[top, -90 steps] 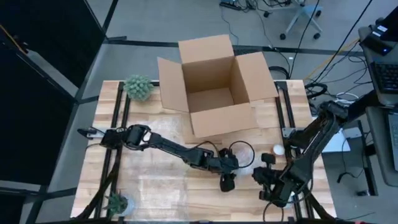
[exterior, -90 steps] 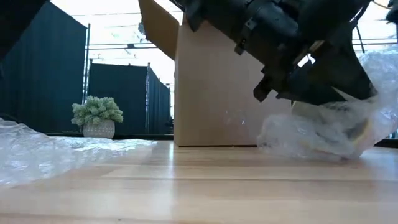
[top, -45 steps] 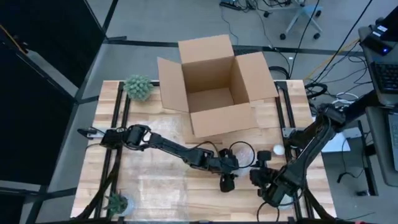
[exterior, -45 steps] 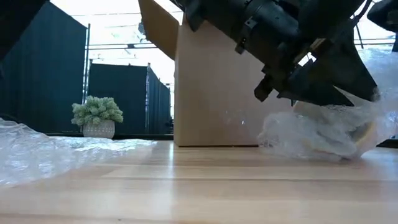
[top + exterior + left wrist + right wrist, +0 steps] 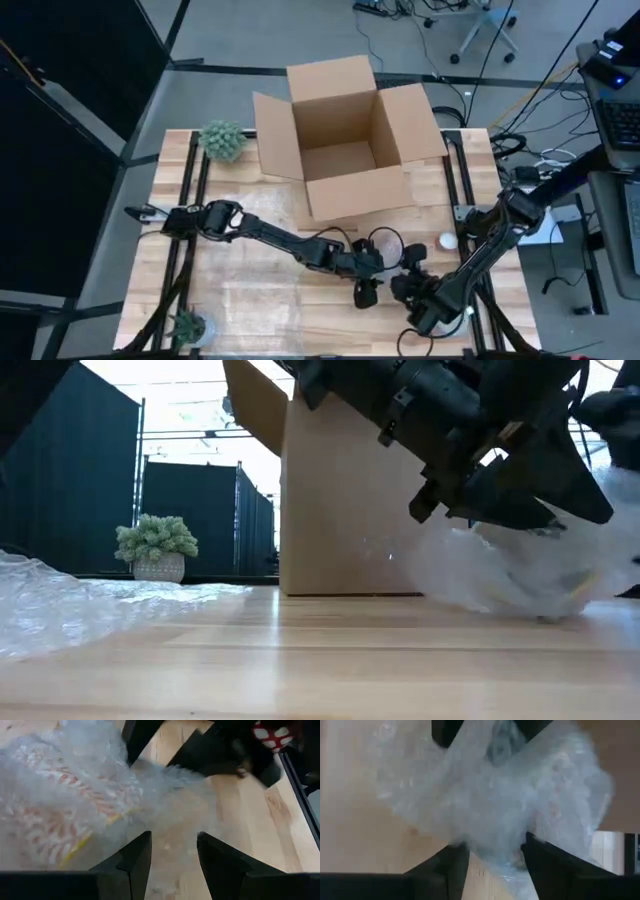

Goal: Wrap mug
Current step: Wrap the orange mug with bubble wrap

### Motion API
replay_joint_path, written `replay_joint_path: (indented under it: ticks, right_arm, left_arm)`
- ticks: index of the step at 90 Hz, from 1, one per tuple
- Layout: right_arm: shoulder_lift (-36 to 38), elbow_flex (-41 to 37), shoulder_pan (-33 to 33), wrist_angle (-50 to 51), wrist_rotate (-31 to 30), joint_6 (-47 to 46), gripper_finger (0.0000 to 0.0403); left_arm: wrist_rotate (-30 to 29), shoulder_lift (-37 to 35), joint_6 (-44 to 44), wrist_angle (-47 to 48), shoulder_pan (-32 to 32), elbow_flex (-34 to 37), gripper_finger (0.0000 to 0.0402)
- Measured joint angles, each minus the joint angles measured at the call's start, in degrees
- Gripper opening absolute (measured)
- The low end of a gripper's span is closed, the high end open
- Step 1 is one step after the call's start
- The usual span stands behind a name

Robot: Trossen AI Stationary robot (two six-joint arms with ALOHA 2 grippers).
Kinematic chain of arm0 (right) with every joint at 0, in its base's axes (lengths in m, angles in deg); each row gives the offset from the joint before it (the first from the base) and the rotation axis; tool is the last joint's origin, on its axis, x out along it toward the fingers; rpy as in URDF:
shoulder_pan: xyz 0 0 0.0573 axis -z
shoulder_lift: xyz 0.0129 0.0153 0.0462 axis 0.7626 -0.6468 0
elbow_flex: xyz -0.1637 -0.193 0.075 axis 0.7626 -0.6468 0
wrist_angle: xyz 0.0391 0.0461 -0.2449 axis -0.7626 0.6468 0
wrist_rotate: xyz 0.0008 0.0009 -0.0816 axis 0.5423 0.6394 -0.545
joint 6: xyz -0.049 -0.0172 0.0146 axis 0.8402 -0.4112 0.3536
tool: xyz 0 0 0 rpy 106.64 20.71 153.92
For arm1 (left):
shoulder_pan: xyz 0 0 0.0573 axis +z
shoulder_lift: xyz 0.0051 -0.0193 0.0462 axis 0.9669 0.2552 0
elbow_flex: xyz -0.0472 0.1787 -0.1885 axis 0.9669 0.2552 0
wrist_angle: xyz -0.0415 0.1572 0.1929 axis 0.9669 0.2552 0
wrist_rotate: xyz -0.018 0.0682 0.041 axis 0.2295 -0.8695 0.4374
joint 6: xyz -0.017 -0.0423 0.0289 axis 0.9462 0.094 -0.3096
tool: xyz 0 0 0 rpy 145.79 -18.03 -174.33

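A: From above, what's around the claws?
B: The left gripper [image 5: 364,291] and right gripper [image 5: 411,272] flank the bubble wrap [image 5: 388,250] holding the mug; the cardboard box [image 5: 340,135] stands beyond.

A: Low down?
B: A potted plant [image 5: 156,548] on the wooden table [image 5: 300,660], dark curtains behind.

A: Wrist views?
B: Both claws spread open against the wrap.

Two matte black, slender jointed robot arms. The left arm [image 5: 270,236] has rounded joint housings and thin black cable looping beside its wrist. The right arm [image 5: 490,245] looks similar, with bulkier blocky wrist housings. Each gripper's two fingers [image 5: 131,860] are flat, dark, wedge-shaped and angular.
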Motion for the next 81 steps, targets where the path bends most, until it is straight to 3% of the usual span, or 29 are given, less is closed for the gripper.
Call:
replay_joint_path:
  ticks: [25,43,54,81]
  right_arm:
    - [-0.65,0.13,0.18,-0.01,0.98,-1.07,0.0016]
    - [0.12,0.11,0.39,-1.40,-0.02,-6.31,0.0007]
    - [2.42,0.16,-0.42,-7.69,0.25,-6.31,0.0005]
    - [5.88,0.22,-1.54,-27.03,1.49,-2.62,0.0003]
  left_arm:
    - [0.00,-0.04,0.00,0.00,0.00,-0.04,0.0146]
    - [5.55,-0.12,1.09,0.06,0.00,-0.04,0.0146]
    - [8.83,-2.55,3.39,2.96,-0.25,-0.16,0.0146]
    - [6.34,-12.44,2.86,17.76,-4.91,-0.09,0.0146]
